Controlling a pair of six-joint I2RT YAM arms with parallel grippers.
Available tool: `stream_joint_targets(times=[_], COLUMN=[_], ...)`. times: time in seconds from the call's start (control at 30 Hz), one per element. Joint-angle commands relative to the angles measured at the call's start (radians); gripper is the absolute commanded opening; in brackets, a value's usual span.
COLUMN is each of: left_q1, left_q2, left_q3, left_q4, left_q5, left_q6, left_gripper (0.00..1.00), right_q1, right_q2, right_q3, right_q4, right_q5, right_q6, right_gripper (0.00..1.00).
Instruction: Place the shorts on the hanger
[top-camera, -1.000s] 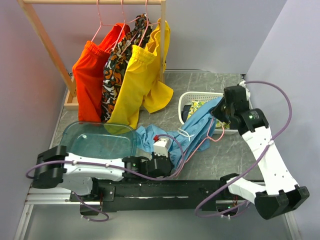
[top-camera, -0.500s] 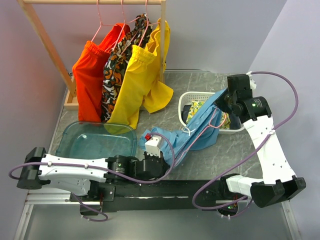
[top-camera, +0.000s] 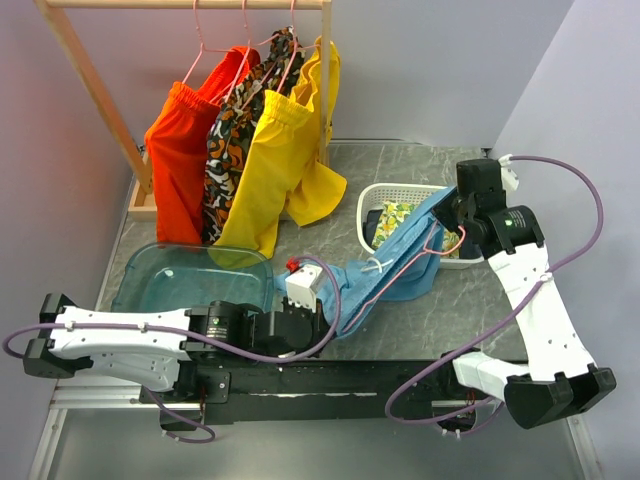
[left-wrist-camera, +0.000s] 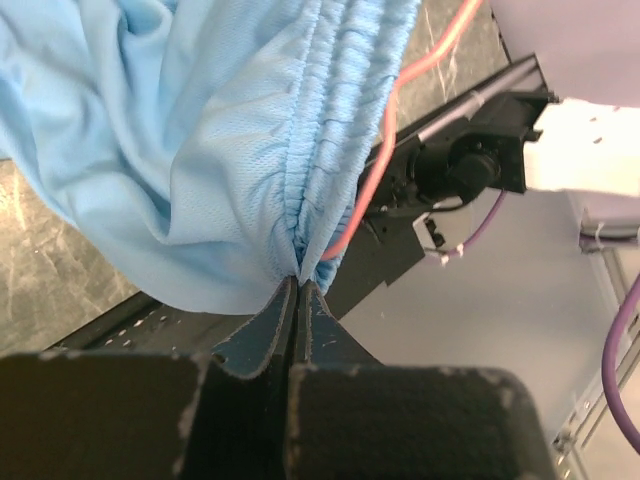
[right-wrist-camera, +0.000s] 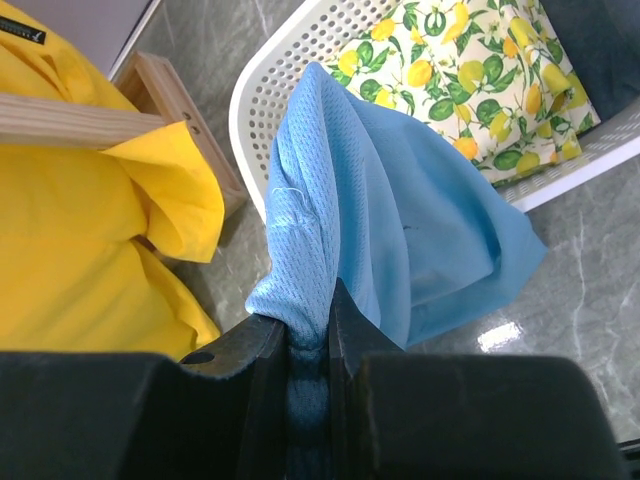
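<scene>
Sky-blue shorts (top-camera: 395, 262) strung over the desk (top-camera: 450, 310)
Top cam hides my grips; wrist cams show left fingers (left-wrist-camera: 268, 335) pinching the waistband, right fingers (right-wrist-camera: 262, 352) clenching the opposite end. Long axis: near-left to far-right.

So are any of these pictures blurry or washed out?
Top view: even, soft light, a sheen on the teal tub. Left wrist view: the shorts look crisp, the white casing at right is blown out. Right wrist view: a glare patch on the table, the near jaws dark.
</scene>
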Motion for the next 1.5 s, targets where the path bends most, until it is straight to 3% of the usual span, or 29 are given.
stream_joint_targets(times=[0.0,0.43,0.67,0.8,0.87,0.93,1.07,1.27,1.47], left_q1=[-0.033,-0.025,0.142,0.205,0.219,0.237,0.248,0.248,0.181], left_q2=[-0.037,-0.08,-0.071,0.015,0.068,0.085,0.066,-0.036,-0.086], left_q3=[0.069,0.09,0.078,0.153,0.213,0.231,0.225,0.144,0.02], left_q4=[-0.107,-0.095,0.064,0.098,0.048,0.037,0.036,-0.037,-0.053], left_q5=[0.14,0.164,0.246,0.253,0.212,0.187,0.166,0.04,-0.062], left_q6=[0.052,-0.015,0.005,0.11,0.13,0.158,0.216,0.289,0.172], left_gripper=[0.01,0.01,0.01,0.03,0.15,0.21,0.69,0.91,0.99], right_q1=[-0.019,0.012,0.191,0.275,0.28,0.279,0.28,0.269,0.266], right_q2=[-0.042,-0.075,-0.103,-0.118,-0.111,-0.102,-0.095,-0.083,-0.051], right_q3=[-0.016,-0.05,-0.073,-0.105,-0.111,-0.109,-0.131,-0.178,-0.178], right_q4=[0.221,0.211,0.211,0.194,0.169,0.136,0.114,0.111,0.093], right_q5=[0.227,0.319,0.296,0.258,0.229,0.212,0.166,0.131,0.128], right_q6=[0.044,0.11,0.188,0.274,0.291,0.307,0.308,0.299,0.324], right_gripper=[0.0,0.0,0.0,0.0,0.0,0.0,0.0,0.0,0.0])
